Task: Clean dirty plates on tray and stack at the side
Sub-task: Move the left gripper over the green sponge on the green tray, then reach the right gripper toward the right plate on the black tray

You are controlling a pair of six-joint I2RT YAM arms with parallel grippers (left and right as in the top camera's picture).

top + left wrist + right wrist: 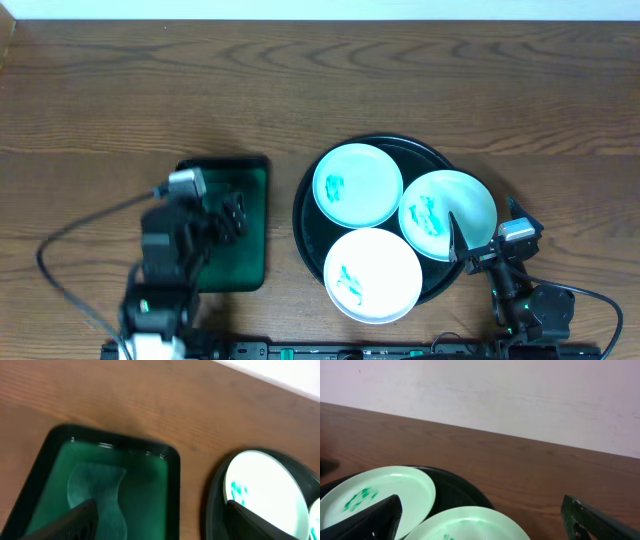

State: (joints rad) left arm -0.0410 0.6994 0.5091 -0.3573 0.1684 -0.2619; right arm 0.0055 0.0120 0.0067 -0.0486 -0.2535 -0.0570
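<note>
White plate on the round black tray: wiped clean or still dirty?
Still dirty. In the overhead view the white plate, lying on the tray, has teal smears left of its centre.

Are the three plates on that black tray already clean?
No, the upper mint plate, the right mint plate and the white plate each carry teal smears.

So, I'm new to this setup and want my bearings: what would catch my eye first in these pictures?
Three teal-smeared plates, two mint and one white, crowd the round black tray right of centre. Left of it, a dark-green rectangular tray holds a pale sheet, with the left pincer open above it.
</note>
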